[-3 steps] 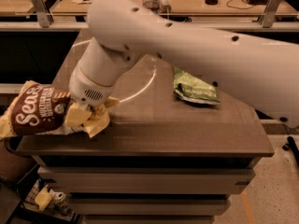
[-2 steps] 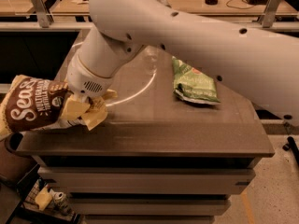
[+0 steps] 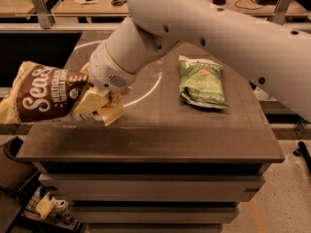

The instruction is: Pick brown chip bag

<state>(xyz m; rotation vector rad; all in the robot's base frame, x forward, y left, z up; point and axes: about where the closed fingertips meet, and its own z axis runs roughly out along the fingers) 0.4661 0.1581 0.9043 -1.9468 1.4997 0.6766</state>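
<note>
The brown chip bag [image 3: 41, 93] is a large crinkly dark-brown bag with cream-yellow edges and white "Sea Salt" lettering. It hangs in the air over the table's left edge. My gripper [image 3: 99, 107] is shut on the bag's right end, its fingers [image 3: 111, 113] clamped on the yellowish crinkled edge. The white arm reaches in from the upper right and hides part of the table behind it.
A smaller green chip bag [image 3: 202, 81] lies flat on the dark table [image 3: 155, 140] to the right of my gripper. A white circle is marked on the tabletop. Desks with small items stand behind. Clutter sits on the floor at lower left.
The arm has lifted and the brown chip bag has risen with it, staying in the gripper. The green bag has not moved.
</note>
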